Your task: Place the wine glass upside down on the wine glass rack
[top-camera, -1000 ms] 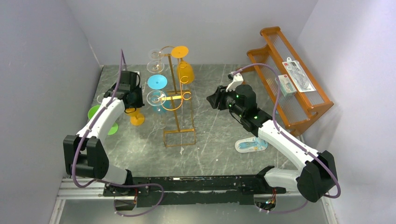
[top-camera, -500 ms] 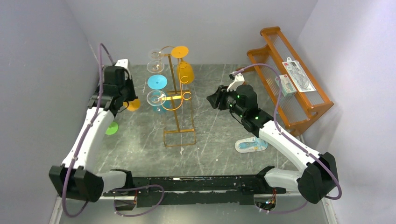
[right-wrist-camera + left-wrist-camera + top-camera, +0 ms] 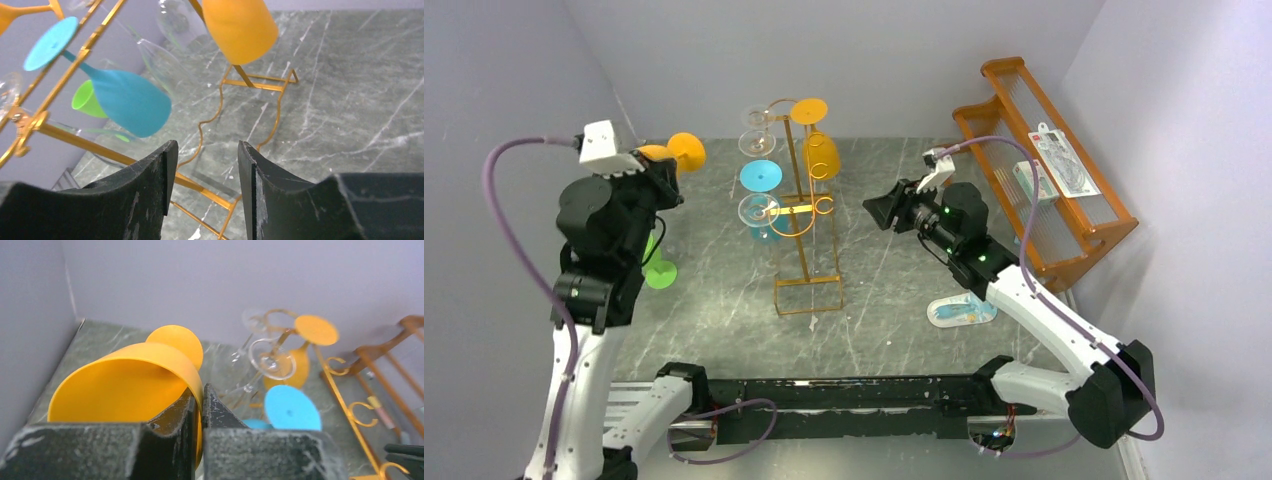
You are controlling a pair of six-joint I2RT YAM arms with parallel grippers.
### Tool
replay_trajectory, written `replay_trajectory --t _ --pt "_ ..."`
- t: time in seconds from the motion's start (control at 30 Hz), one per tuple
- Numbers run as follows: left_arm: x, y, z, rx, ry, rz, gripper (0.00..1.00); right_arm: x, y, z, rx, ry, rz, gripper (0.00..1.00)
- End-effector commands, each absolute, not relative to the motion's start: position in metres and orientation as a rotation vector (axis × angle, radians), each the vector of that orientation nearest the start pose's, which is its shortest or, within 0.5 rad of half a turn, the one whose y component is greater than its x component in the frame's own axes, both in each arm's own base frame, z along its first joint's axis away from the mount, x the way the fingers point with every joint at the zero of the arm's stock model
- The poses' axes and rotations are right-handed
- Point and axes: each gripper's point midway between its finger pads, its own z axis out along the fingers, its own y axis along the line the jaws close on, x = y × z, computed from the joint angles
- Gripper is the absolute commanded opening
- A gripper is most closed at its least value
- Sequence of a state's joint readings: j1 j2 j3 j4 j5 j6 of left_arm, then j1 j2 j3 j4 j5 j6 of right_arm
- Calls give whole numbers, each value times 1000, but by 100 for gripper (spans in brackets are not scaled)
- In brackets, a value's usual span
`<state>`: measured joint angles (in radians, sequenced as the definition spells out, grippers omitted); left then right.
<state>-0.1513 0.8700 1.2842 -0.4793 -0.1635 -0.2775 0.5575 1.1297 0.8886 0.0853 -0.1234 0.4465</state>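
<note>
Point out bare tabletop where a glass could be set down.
Bare tabletop lies between the wine glass rack base and the arms' mounting rail, and at the far edge between rack and orange shelf. Crowded left of the rack: hanging glasses, the green glass.

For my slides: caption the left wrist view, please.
Left gripper, jaws shut on the rim of the orange wine glass, faces the wine glass rack.

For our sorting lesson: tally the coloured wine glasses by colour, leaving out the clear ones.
Orange glass: 2, one in the left pincer, one on the rack
Blue glass: 1
Green glass: 1
Total: 4
</note>
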Motion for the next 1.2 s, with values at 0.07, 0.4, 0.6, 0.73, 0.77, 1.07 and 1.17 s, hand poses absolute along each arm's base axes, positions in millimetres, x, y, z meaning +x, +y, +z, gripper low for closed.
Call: replay_trajectory --t 0.07,0.4,0.6,0.73,0.77,1.07,1.17 --pt "268 -40 467 -146 1330 -321 5 307 244 290 -205 1708 894 53" --pt "222 -67 505 -116 1026 -639 5 295 247 314 -186 1615 996 57" --pt "216 -112 517 19 942 -957 5 284 258 338 -202 1546 1098 61" --pt "229 -132 513 59 950 -1110 5 275 258 357 -180 1475 1175 62" --pt "229 -135 514 63 939 -1151 5 271 258 365 -171 1441 1211 62" --pt "226 -193 517 117 901 -1381 5 236 263 430 -159 1132 1469 62" --pt "218 -215 522 143 878 -1390 5 228 263 448 -135 1058 1510 62"
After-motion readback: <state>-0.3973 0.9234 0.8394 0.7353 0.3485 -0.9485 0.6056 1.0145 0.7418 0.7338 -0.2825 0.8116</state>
